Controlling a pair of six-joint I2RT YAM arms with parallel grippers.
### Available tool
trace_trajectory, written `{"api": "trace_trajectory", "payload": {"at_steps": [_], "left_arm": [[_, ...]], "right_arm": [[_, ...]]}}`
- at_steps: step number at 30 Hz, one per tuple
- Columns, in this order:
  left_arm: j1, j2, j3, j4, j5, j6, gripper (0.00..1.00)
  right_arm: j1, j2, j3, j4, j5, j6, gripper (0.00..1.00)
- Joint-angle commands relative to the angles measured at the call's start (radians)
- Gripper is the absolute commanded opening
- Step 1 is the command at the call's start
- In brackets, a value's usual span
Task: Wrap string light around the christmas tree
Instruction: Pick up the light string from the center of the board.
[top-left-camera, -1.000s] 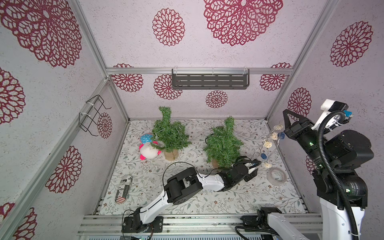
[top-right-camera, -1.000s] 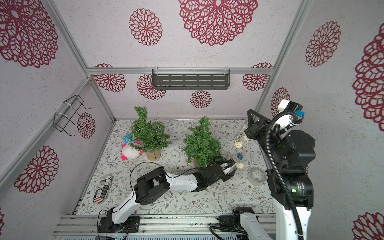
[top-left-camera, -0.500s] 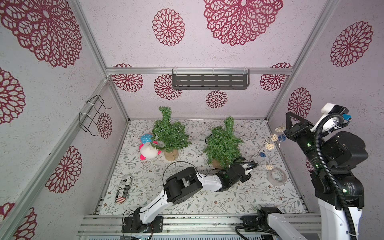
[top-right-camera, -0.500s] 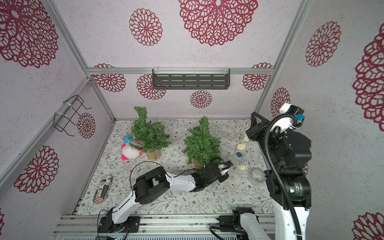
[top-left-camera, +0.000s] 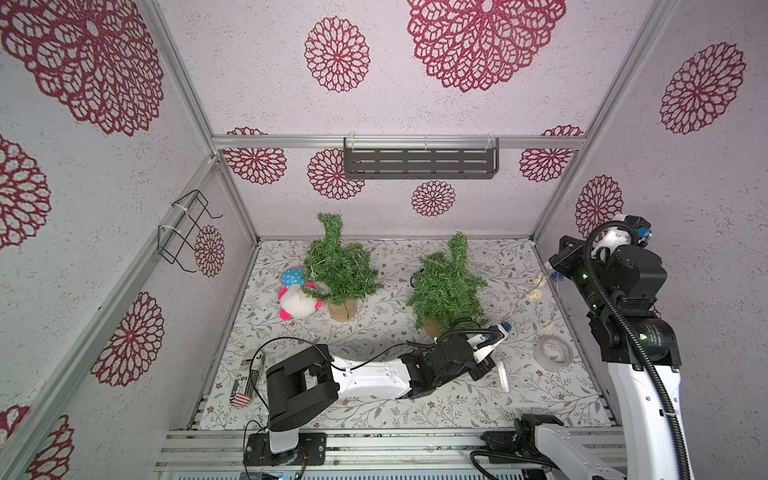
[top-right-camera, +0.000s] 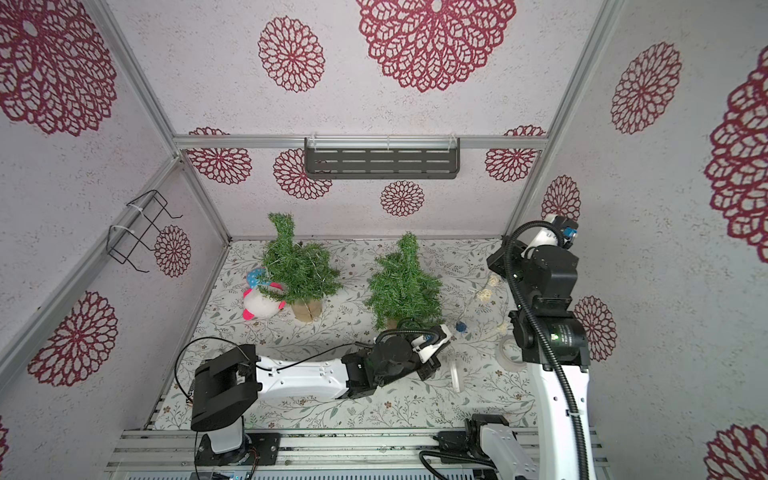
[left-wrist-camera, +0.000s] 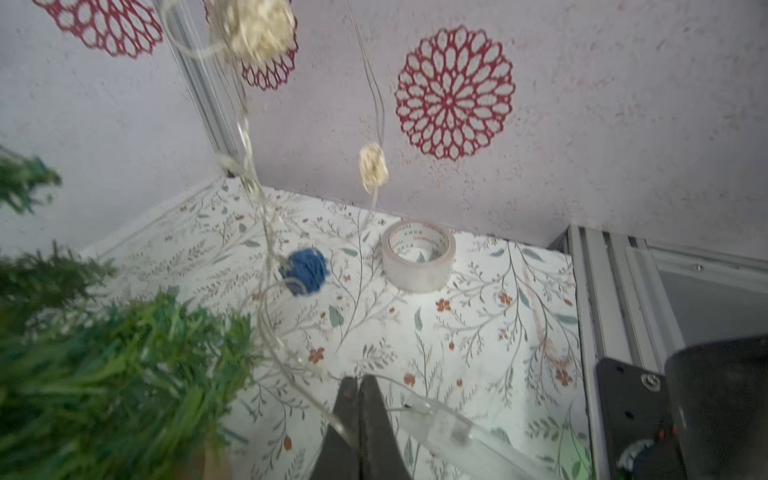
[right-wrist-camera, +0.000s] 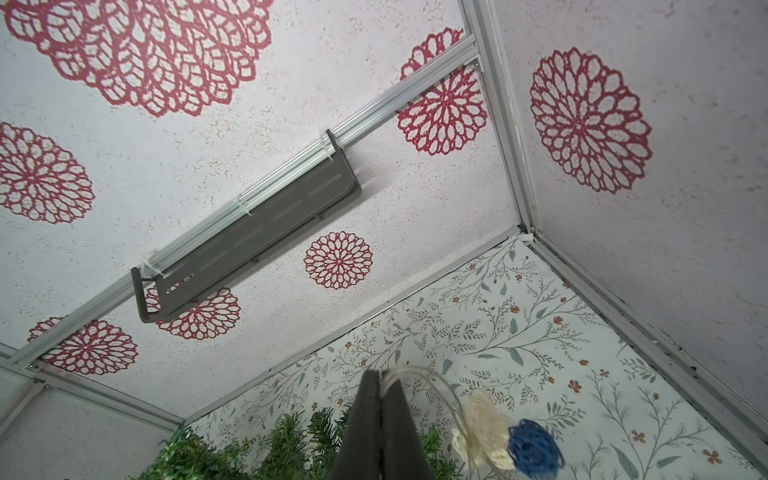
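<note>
Left gripper (left-wrist-camera: 358, 384) was shut, fingers together on the string light (top-left-camera: 534, 296) wire, close to its clear battery box (left-wrist-camera: 440, 419). The box hung in the air just beside the fingertips. In both top views that gripper sat low at about 5 o'clock of the tree (top-left-camera: 446, 291), near its base. Right gripper (right-wrist-camera: 379, 374) was closed too, pinching the wire, and was raised by the side wall at about 3 o'clock of the tree. A cream ball (right-wrist-camera: 482, 432) and a blue ball (right-wrist-camera: 534, 453) hung just beside its tips. Between the two grippers the string drooped at the tree's 3 to 4 o'clock side, not yet around the tree. A second blue ball (top-right-camera: 460, 327) sat low at about 4 o'clock of the tree, between it and the tape roll (top-left-camera: 555, 353). Second tree (top-left-camera: 338, 270) and plush (top-left-camera: 295, 299) stood at about 9 o'clock, well apart from the string.
</note>
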Motion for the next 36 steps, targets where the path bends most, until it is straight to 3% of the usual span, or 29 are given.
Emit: {"api": "trace_trajectory", "payload": {"at_steps": [1,11,17,19,23,25,33,36], "left_arm": [[0.004,-0.112,-0.060,-0.066,0.036,-0.037,0.00],[0.007,-0.356,-0.209,-0.234,0.120,-0.078,0.00],[0.064,-0.363,-0.191,-0.340,0.211,-0.123,0.00],[0.073,-0.372,-0.170,-0.390,0.238,-0.128,0.00],[0.080,-0.399,-0.104,-0.485,0.315,-0.137,0.00],[0.086,-0.394,-0.071,-0.539,0.336,-0.144,0.00],[0.096,-0.363,-0.016,-0.582,0.363,-0.155,0.00],[0.095,-0.353,0.011,-0.606,0.369,-0.155,0.00]], "right_arm": [[-0.018,-0.042,-0.093,0.042,0.027,-0.002,0.00],[-0.093,-0.061,-0.488,0.150,-0.017,0.069,0.00],[-0.103,-0.008,-0.713,0.269,-0.115,0.141,0.04],[-0.107,-0.011,-0.774,0.288,-0.107,0.142,0.12],[-0.111,-0.012,-0.773,0.205,-0.139,0.089,0.51],[-0.111,-0.021,-0.751,0.130,-0.170,0.058,0.60],[-0.108,-0.217,-0.721,-0.109,-0.276,0.043,0.65],[-0.103,-0.259,-0.726,-0.190,-0.245,-0.002,0.69]]}}
